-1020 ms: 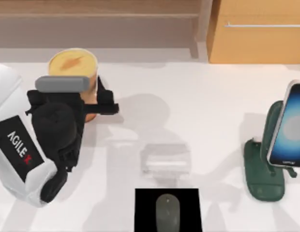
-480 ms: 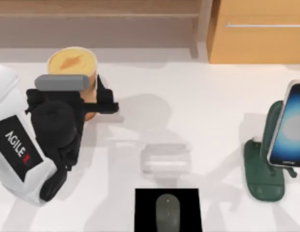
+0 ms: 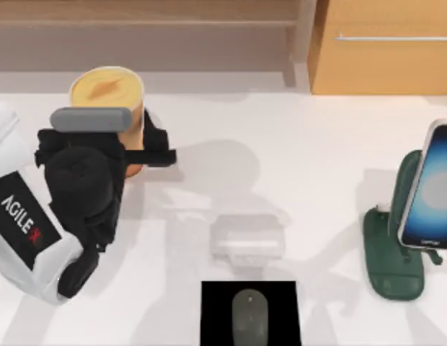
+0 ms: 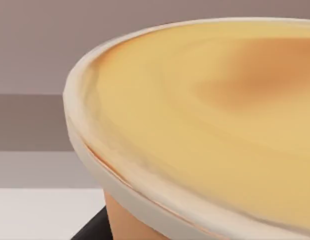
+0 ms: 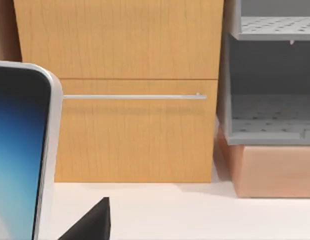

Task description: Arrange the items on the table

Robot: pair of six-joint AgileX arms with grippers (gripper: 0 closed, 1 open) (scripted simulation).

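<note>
The left arm's wrist covers most of the orange cup (image 3: 108,90) at ten o'clock on the table (image 3: 295,151), so only its yellow lid and a strip of wall show. The left gripper (image 3: 140,151) is largely hidden, and its grasp cannot be judged. At three o'clock the smartphone (image 3: 432,184) runs off the edge. At six o'clock the black pad (image 3: 213,313) and the mouse (image 3: 249,321) are cut off.

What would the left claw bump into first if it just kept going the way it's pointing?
Probably the orange cup. The left gripper sits right at the cup's side on the table's left part, pointing toward the back, and the left wrist view looks closely at the yellow lid.
</note>
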